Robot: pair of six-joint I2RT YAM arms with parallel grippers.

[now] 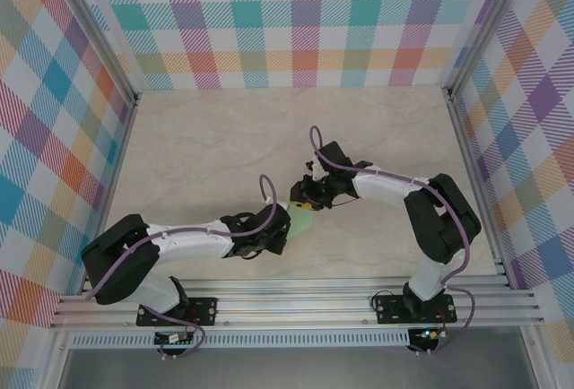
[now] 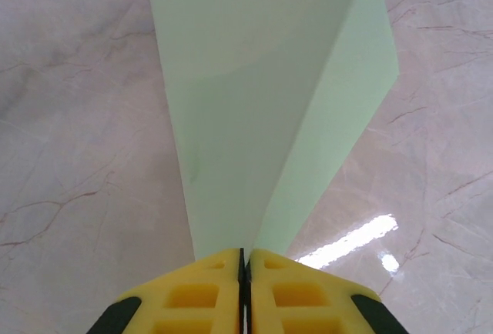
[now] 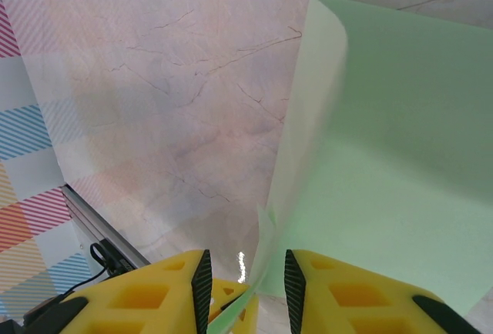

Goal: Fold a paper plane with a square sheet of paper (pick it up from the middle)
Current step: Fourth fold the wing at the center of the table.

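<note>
The pale green sheet of paper (image 1: 305, 220) is held up just above the table between the two arms, folded along a crease. My left gripper (image 1: 287, 228) is shut on its lower edge. In the left wrist view the folded sheet (image 2: 262, 103) rises from the closed yellow jaws of that gripper (image 2: 243, 261). My right gripper (image 1: 307, 197) is open. In the right wrist view a thin folded edge of the paper (image 3: 385, 157) runs down between the spread fingers of the right gripper (image 3: 245, 280), touching neither pad. The left gripper's yellow fingertips (image 3: 231, 299) show below the gap.
The marble table top (image 1: 224, 147) lies under both arms. Checked walls (image 1: 305, 21) close the back and sides, with aluminium posts at the corners. An aluminium rail (image 1: 296, 304) runs along the near edge by the arm bases.
</note>
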